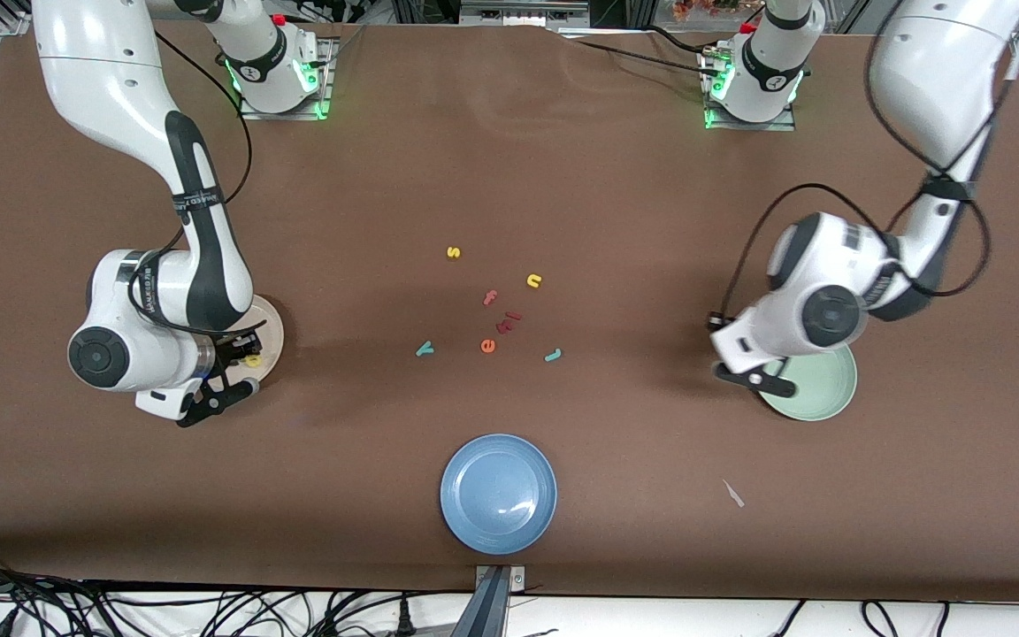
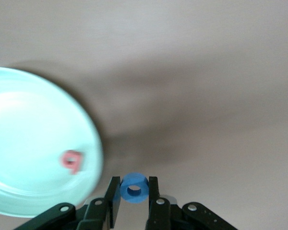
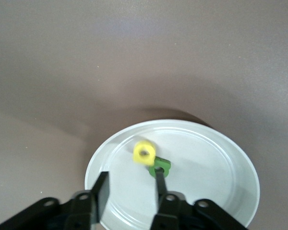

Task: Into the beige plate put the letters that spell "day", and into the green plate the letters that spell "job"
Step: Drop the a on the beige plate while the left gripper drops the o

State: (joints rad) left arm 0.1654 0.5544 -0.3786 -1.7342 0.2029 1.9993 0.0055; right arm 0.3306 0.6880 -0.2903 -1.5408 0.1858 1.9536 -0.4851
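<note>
My right gripper (image 3: 131, 178) hangs open just above the beige plate (image 3: 216, 167), also seen in the front view (image 1: 272, 329). In that plate lie a yellow looped letter (image 3: 144, 153) and an olive-green letter (image 3: 161, 166); one fingertip is right above the green one. My left gripper (image 2: 134, 184) is shut on the blue o (image 2: 134, 188), over the table just beside the rim of the green plate (image 2: 33, 120). A pinkish-red b (image 2: 71, 160) lies in the green plate. The teal y (image 1: 424, 349) and the teal j (image 1: 552, 356) lie mid-table.
Loose letters lie mid-table: a yellow s (image 1: 453, 252), a yellow n (image 1: 534, 281), a salmon f (image 1: 490, 297), dark red pieces (image 1: 509, 320) and an orange e (image 1: 487, 346). A blue plate (image 1: 498, 494) sits nearer the front camera. A paper scrap (image 1: 733, 493) lies toward the left arm's end.
</note>
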